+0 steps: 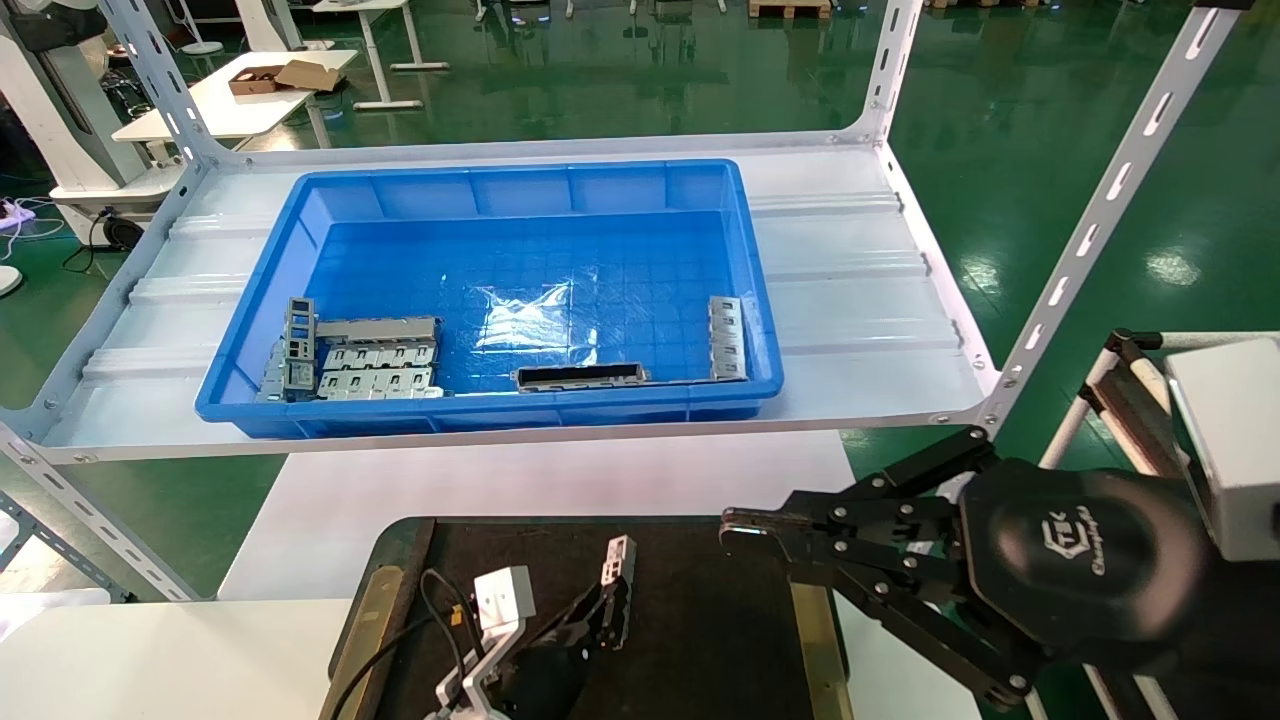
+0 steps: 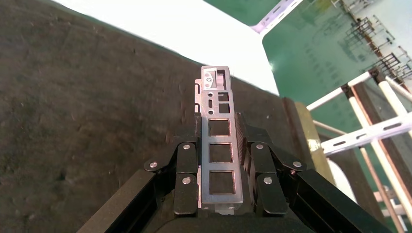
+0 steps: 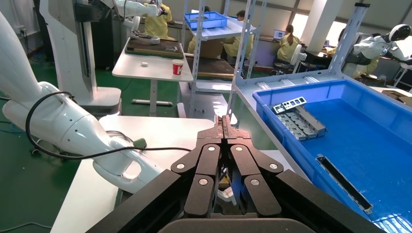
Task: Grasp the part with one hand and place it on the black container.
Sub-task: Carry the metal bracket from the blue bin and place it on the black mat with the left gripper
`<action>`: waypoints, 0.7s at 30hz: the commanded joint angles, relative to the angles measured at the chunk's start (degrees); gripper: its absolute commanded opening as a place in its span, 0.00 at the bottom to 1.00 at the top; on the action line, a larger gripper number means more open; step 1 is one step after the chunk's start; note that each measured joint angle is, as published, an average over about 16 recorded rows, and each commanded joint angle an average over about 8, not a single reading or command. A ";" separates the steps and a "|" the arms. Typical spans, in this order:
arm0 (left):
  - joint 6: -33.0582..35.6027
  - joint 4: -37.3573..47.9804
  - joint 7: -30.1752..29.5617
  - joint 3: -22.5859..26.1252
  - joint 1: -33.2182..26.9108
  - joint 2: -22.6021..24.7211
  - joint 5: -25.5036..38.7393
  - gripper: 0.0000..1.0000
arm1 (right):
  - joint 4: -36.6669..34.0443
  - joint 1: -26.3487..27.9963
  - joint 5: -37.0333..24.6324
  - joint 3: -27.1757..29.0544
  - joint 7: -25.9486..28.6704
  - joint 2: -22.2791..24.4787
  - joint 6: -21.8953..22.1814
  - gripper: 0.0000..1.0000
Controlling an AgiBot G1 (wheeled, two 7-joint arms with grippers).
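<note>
Bright, even overhead light fills all three views. The glossy green floor (image 1: 1050, 150) mirrors ceiling lamps as soft white patches, and a sheet of white glare sits on the bottom of the blue plastic bin (image 1: 520, 315). In the left wrist view the narrow light-silver metal strip bracket (image 2: 219, 145) is sharp and catches warm glints on its cutout edges, while the matte black-brown tray surface (image 2: 87, 97) stays dull and the white tabletop (image 2: 184, 34) beyond is washed out.

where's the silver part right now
The part is clamped in the left gripper over the black container, low centre in the head view, in front of the blue bin.
</note>
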 commanded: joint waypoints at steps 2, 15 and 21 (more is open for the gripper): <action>1.06 1.79 0.19 -0.68 -0.10 0.76 0.70 0.00 | 0.00 0.00 0.01 -0.01 0.00 0.00 0.00 0.00; 3.88 6.85 -0.05 -0.86 -1.70 1.64 1.54 0.00 | 0.00 0.01 0.04 -0.05 -0.03 0.02 0.02 0.00; 3.82 7.83 -0.45 -0.50 -2.17 1.73 1.48 0.00 | 0.00 0.02 0.05 -0.07 -0.04 0.03 0.03 0.00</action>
